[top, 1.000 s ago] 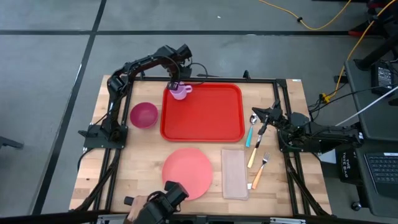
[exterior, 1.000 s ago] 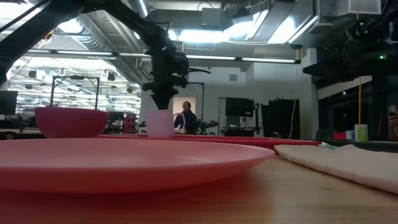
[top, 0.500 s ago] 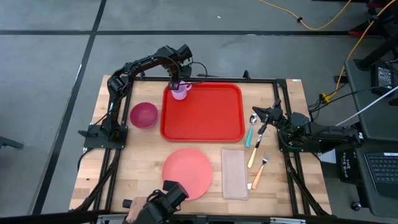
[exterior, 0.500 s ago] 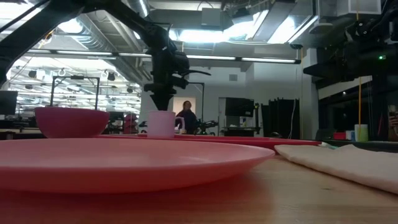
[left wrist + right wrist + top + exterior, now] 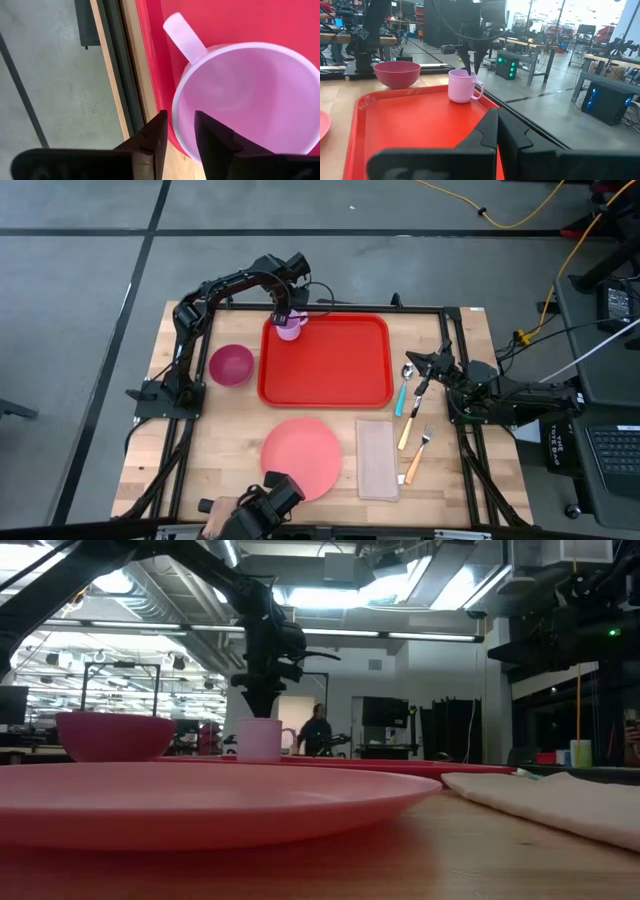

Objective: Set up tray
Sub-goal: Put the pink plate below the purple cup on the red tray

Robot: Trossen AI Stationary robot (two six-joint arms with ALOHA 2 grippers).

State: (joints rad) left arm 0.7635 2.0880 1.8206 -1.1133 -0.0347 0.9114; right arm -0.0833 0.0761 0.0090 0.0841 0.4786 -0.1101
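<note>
1. Since a second ago the cup [image 5: 290,329] has settled slightly into the tray's far-left corner, and in the low view a person in the room behind has walked to the right; the left fingers have opened a little; nothing else has shifted.
2. Left to right on the wooden counter [image 5: 230,423]: a round, deep magenta bowl [image 5: 231,364]; the tray [image 5: 330,365], a big glossy red plastic rectangle with rounded corners and a raised rim, lying at the far middle; then spoons [image 5: 403,383] and a fork [image 5: 419,452].
3. Nearer lie a flat salmon plate [image 5: 301,456] and a pale folded napkin [image 5: 377,458].
4. The left end effector [image 5: 178,134] stands partly open around the cup's thin lilac rim, one finger inside, one outside.
5. The right end effector [image 5: 497,131] rests right of the tray, fingers pressed together.
6. The step looks like placing the cup; next, the left fingers should spread wider and lift straight up.
</note>
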